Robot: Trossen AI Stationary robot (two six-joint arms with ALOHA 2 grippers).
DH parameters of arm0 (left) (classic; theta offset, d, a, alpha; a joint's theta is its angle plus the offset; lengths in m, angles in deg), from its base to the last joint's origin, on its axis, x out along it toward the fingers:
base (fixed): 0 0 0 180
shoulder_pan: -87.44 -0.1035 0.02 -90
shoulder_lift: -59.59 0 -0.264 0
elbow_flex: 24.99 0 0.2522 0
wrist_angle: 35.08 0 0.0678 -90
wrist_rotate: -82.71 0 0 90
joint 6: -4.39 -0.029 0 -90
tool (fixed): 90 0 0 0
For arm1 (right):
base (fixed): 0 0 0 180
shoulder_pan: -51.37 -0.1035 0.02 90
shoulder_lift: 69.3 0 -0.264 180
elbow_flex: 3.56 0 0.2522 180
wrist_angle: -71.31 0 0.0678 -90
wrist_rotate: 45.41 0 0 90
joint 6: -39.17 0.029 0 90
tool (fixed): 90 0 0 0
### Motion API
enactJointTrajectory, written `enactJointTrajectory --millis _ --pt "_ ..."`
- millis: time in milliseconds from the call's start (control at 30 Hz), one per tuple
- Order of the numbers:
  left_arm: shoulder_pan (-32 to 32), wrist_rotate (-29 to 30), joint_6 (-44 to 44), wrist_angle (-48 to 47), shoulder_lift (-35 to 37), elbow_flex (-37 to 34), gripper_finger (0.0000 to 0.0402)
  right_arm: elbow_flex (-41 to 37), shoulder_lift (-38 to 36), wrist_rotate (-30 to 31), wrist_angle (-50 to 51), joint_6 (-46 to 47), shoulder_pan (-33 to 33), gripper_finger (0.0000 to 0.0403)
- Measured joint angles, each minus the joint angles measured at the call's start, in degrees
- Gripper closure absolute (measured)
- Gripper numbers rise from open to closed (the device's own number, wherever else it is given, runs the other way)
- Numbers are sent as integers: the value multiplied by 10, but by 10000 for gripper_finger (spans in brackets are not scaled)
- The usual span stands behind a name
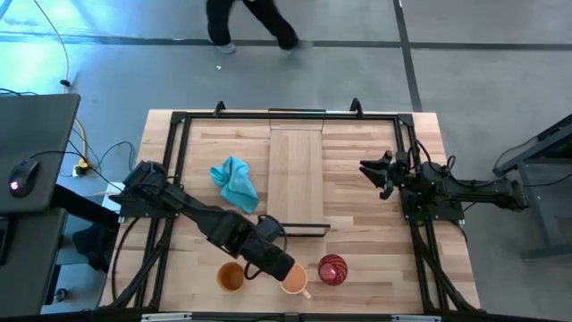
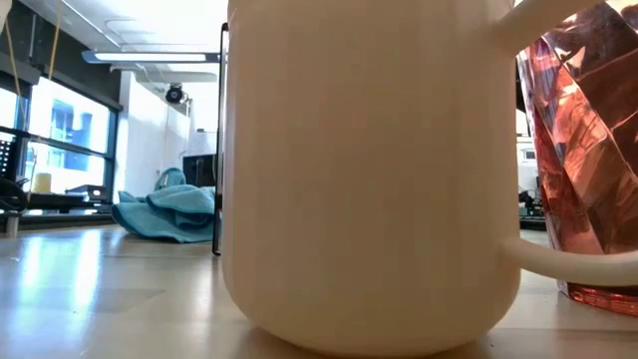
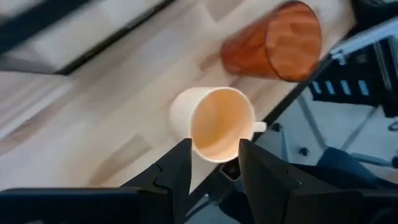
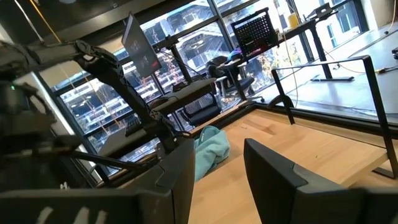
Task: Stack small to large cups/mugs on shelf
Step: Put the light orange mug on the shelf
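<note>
From above, I see my left gripper well above the orange mug at the bench's front edge, with the brown cup and red cup either side. The shelf lies mid-bench, the teal cloth beside it. The right gripper waits off to the right.

At bench level, the mug fills the view.

From my left wrist, the fingers are part open, still above the mug's rim without holding it.

From my right wrist, those fingers are parted, holding nothing.
</note>
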Motion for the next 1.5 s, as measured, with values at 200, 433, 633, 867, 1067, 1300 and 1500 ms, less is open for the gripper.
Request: enactJointTrajectory --millis 200,433,633,867,1067,1300,1500 --pt "5 -69 38 -28 -11 8 280 0 0 -9 9 1 0 272" --pt "20 -95 69 21 -33 9 280 0 -1 -11 18 0 0 272" --pt "23 -98 92 27 -49 9 280 0 0 -14 21 0 0 272" --pt "23 -77 106 19 -65 7 280 0 0 -19 22 2 0 272" --pt "21 -63 110 35 -81 8 280 0 0 -28 22 10 0 272" --pt "11 -52 101 65 -96 8 280 0 0 -30 22 11 0 272" --pt "7 -45 89 71 -104 7 280 0 0 -30 22 11 0 272"
